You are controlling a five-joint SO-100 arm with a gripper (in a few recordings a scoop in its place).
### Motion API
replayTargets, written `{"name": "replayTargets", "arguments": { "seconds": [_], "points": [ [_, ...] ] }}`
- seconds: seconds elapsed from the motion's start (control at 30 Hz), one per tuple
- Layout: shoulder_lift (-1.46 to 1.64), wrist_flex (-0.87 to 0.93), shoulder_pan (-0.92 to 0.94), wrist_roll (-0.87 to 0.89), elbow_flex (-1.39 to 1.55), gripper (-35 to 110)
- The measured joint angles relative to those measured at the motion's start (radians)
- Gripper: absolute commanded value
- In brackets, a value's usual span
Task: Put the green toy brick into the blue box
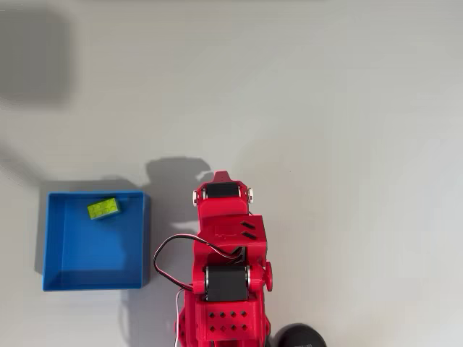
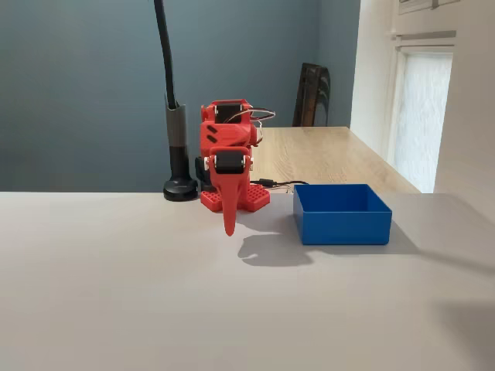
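The green toy brick lies inside the blue box, on its floor near the far left corner in the overhead view. In the fixed view the blue box stands right of the red arm and its front wall hides the brick. The red arm is folded up beside the box. My gripper slants down, its tip just above the table, left of the box and apart from it. Its fingers are shut with nothing between them.
A black pole on a round base stands behind the arm's base. A black cable loops out from the arm toward the box. The grey table stretches wide in front of the arm, and a wooden table stands behind.
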Motion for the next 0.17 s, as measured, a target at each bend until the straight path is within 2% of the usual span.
{"name": "replayTargets", "arguments": {
  "seconds": [0.17],
  "points": [
    [0.0,0.0,0.0,0.0,0.0,0]
  ]
}}
